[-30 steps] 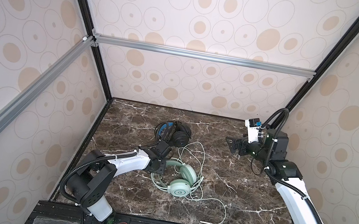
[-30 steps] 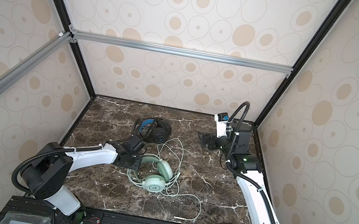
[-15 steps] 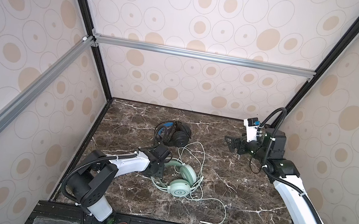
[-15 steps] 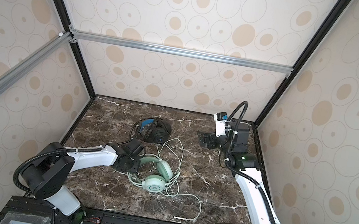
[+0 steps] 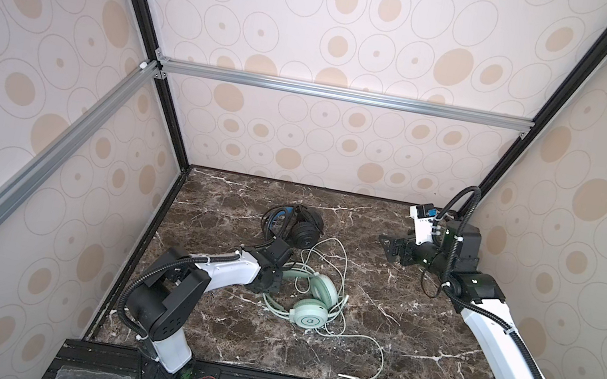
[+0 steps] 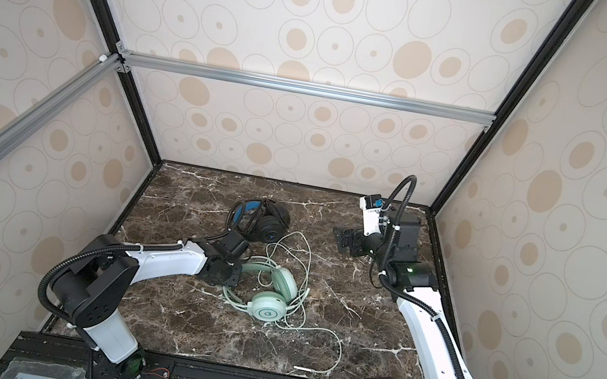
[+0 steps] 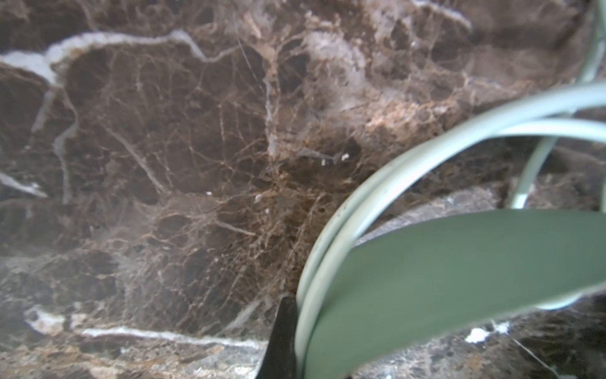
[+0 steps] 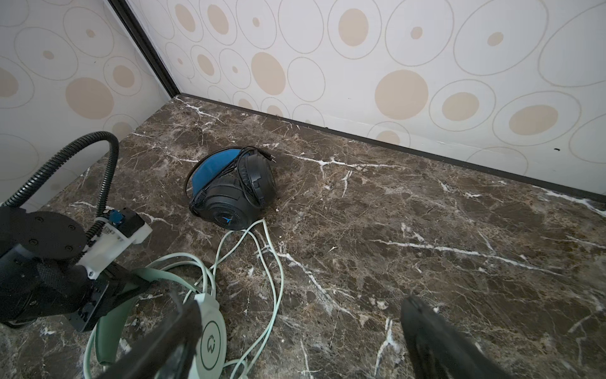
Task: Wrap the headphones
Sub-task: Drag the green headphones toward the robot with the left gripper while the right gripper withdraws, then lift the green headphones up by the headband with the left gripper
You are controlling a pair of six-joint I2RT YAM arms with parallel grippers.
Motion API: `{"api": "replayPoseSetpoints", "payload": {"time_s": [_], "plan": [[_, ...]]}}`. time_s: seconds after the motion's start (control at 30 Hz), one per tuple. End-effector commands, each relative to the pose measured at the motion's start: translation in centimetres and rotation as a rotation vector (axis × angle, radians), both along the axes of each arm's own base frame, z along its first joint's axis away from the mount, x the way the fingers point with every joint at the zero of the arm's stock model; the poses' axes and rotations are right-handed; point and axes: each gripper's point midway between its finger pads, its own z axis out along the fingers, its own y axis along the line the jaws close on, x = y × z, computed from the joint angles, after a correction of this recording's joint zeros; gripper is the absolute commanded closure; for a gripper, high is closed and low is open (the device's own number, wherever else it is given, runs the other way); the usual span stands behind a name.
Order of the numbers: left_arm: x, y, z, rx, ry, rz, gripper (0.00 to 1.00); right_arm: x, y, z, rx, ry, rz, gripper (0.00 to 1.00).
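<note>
Two pairs of headphones lie on the dark table (image 5: 439, 320) that I am watching from far away. On the left, my left gripper (image 5: 278, 276) is down low by the table. Its jaws are shut tight on the headband (image 5: 297, 275) of the green headphones (image 5: 310, 318). In the left wrist view I see one black finger (image 7: 282, 328) pressed right against two thin green strands (image 7: 377, 197) and the wide green band. I cannot tell if the cable is pinched too. The green pair lies near the middle of the table with one round cup facing up. Just behind it, closer to the back wall, sit the black headphones (image 5: 303, 230). They show blue inside and have their thin black cable wound around them. The green cable is loose. It makes big loops that reach right up to the black cup. Then it runs off to the right and curls down toward the front edge, where its plug (image 5: 347, 375) lies flat. Far on the right, my right gripper (image 5: 389, 245) hangs over the table, well apart from both pairs. It points toward them. Its fingers (image 8: 436, 338) are spread wide and hold nothing.
</note>
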Motion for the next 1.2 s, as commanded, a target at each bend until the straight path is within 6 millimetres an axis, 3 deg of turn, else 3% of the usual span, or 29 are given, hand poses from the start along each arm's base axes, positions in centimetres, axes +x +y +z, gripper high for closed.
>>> {"api": "replayPoseSetpoints", "payload": {"time_s": [0.0, 0.23, 0.33, 0.47, 0.67, 0.77, 0.93, 1.17], "plan": [[0.2, 0.0, 1.4, 0.024, -0.012, -0.03, 1.0, 0.0, 0.2, 0.7, -0.005, -0.018, 0.01, 0.03], [1.5, -1.1, 7.9, -0.02, -0.15, -0.106, 1.0, -0.7, 0.1, 1.4, -0.02, -0.027, 0.021, 0.03], [1.7, -2.9, 12.2, -0.073, -0.265, -0.171, 1.0, -1.2, 0.3, 1.7, -0.019, -0.035, 0.033, 0.03], [2.3, -3.7, 17.8, -0.076, -0.38, -0.202, 1.0, -1.9, 0.9, 2.9, -0.001, -0.071, 0.075, 0.03], [5.4, -3.9, 27.5, -0.012, -0.554, -0.219, 1.0, -3.2, 2.6, 5.0, 0.053, -0.151, 0.193, 0.01], [6.8, -4.6, 31.4, 0.002, -0.616, -0.234, 1.0, -4.1, 3.6, 5.9, 0.09, -0.165, 0.258, 0.01], [8.2, -5.2, 36.4, 0.047, -0.718, -0.294, 1.0, -6.0, 4.2, 6.3, 0.128, -0.175, 0.311, 0.0], [9.7, -5.5, 41.2, 0.126, -0.825, -0.348, 1.0, -8.0, 4.6, 4.9, 0.153, -0.152, 0.352, 0.0]]}}
